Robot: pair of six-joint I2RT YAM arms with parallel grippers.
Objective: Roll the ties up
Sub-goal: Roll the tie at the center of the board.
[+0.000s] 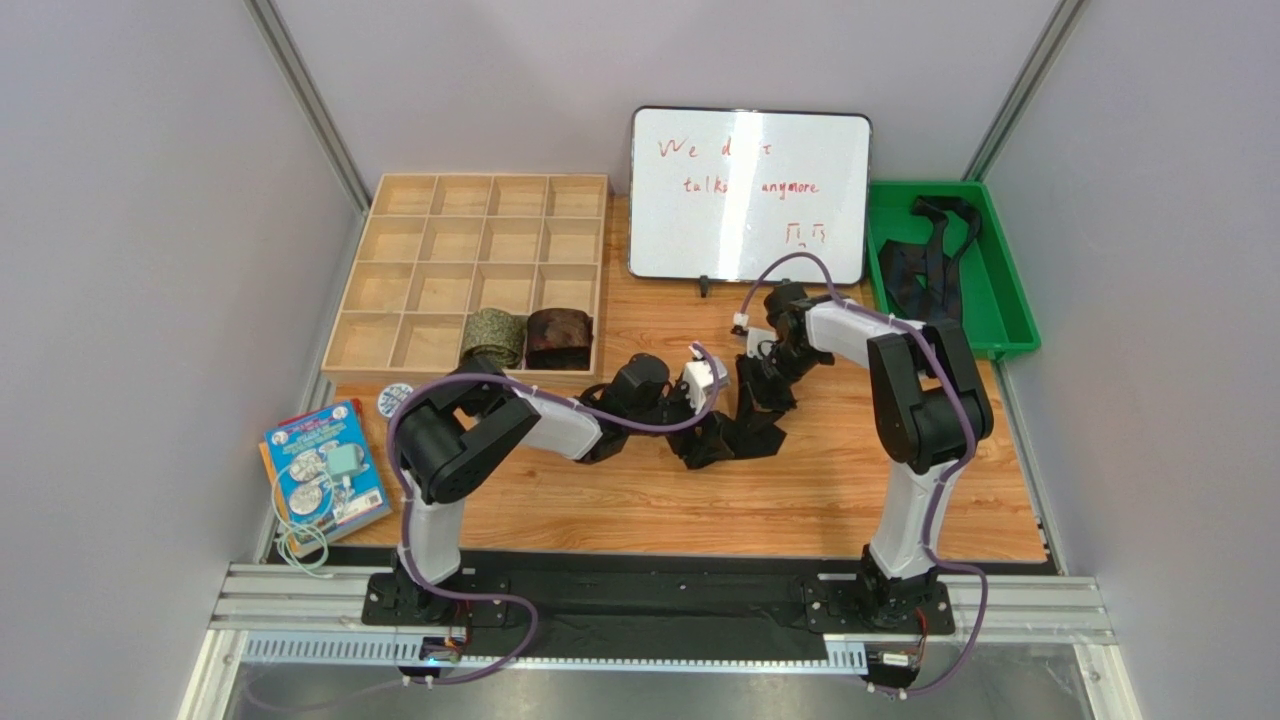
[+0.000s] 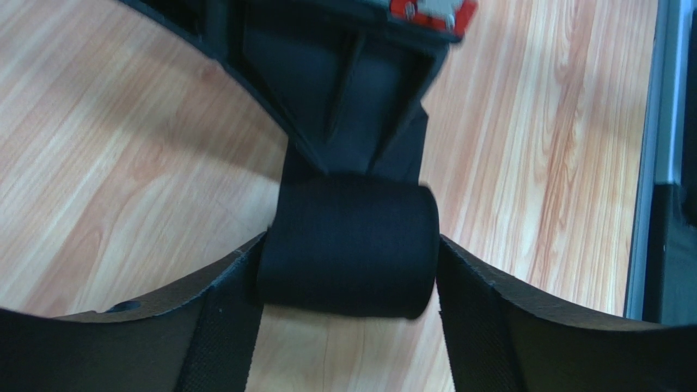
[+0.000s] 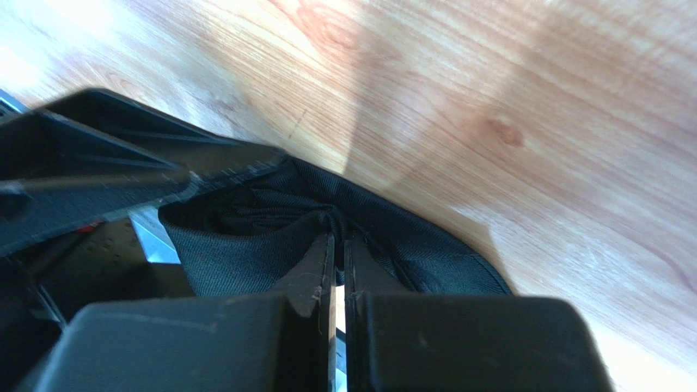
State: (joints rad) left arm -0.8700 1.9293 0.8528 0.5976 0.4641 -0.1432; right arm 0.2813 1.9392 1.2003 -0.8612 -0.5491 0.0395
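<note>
Although the red handwriting on the whiteboard (image 1: 748,192) is partly hidden by glare, the words "We", "talk" and "anymore" can be read. The print on the book (image 1: 320,468) at the desk's (image 1: 842,495) left edge is too small to read.

The wooden compartment tray (image 1: 361,267) holds two coils in its near row: the olive-green tie (image 1: 493,333) in the third compartment and the reddish-brown tie (image 1: 559,336) in the fourth. The green bin (image 1: 1010,300) holds loose black ties (image 1: 920,270).

The left fingers (image 2: 507,327) are spread wide, one on either side of the coil (image 2: 348,245) of a black tie (image 3: 237,245) on the desk. Whether the pads touch the coil ends cannot be told. The right fingers (image 3: 307,282) are pressed together, pinching the unrolled fabric of that tie just above the desk.
</note>
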